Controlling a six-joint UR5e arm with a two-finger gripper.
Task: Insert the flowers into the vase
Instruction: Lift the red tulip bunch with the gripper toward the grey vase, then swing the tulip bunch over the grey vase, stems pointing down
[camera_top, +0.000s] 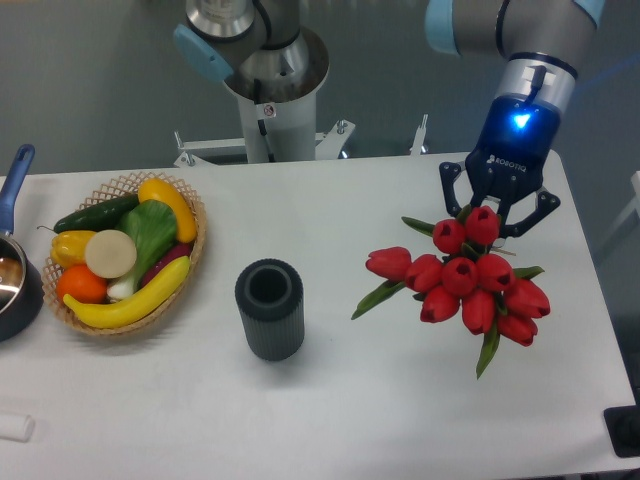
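On the table's right side: gripper (487, 222) at the flowers (462, 280).
Fixed camera: fingers are spread, straddling the rear tulip heads; whether they touch cannot be told. The bunch is up above the white table (400, 400). The vase (269, 308) stands upright, well apart to the left, near a fruit basket (195, 245).
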